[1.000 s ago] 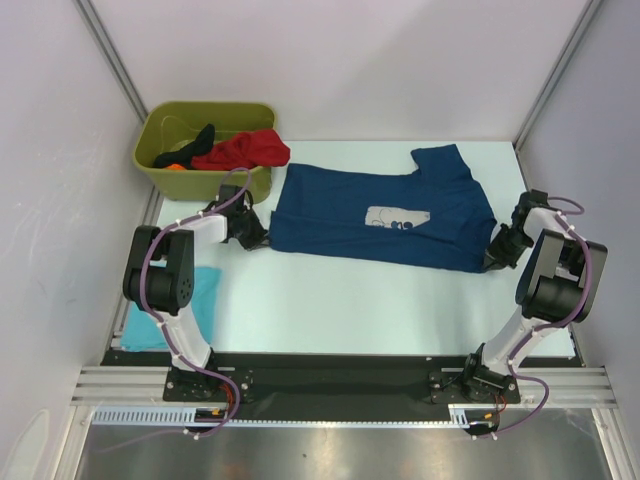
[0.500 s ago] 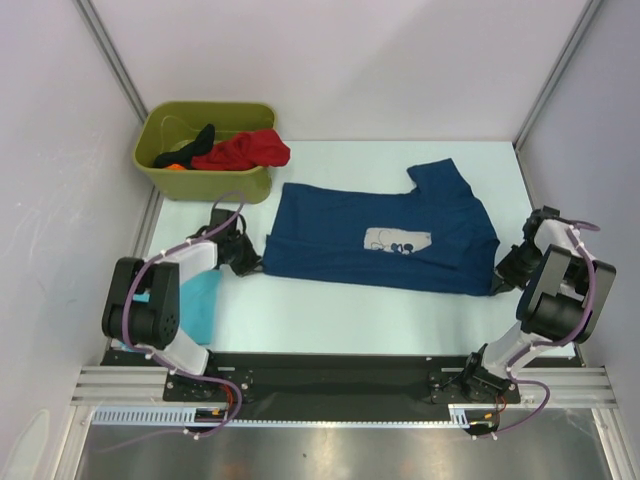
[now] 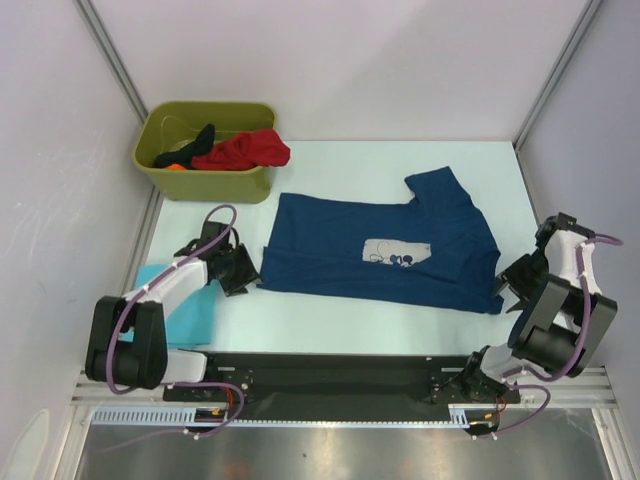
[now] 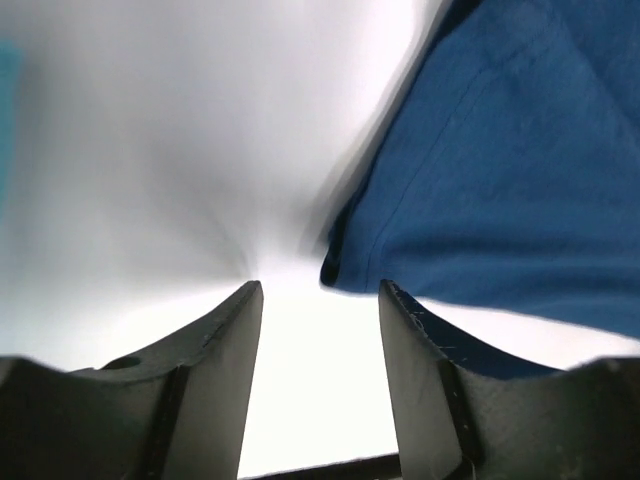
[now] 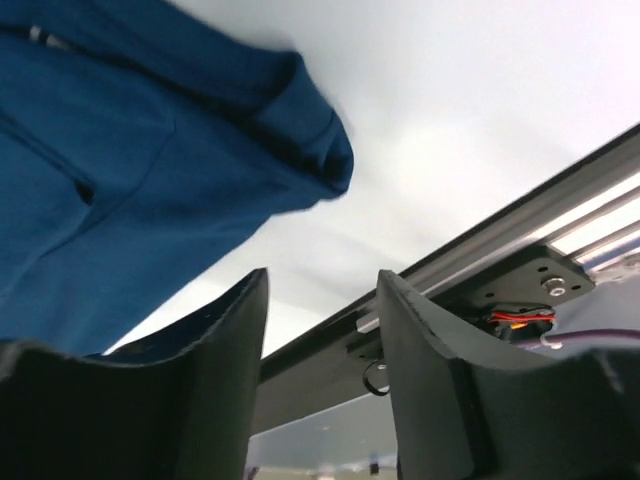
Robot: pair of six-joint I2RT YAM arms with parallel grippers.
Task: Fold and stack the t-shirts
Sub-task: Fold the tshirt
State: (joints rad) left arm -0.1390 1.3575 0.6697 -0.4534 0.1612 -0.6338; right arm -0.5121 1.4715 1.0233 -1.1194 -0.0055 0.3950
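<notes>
Jaws apart beside soft navy t-shirt [image 3: 340, 240]

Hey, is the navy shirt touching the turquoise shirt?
Apart. The top view shows the left end effector and bare table between the navy shirt and the turquoise shirt.

Five t-shirts [image 3: 385, 250] [image 3: 185, 315] [image 3: 245, 150] [image 3: 200, 138], one bin [image 3: 205, 185], two grippers [image 3: 245, 270] [image 3: 508, 283].
</notes>
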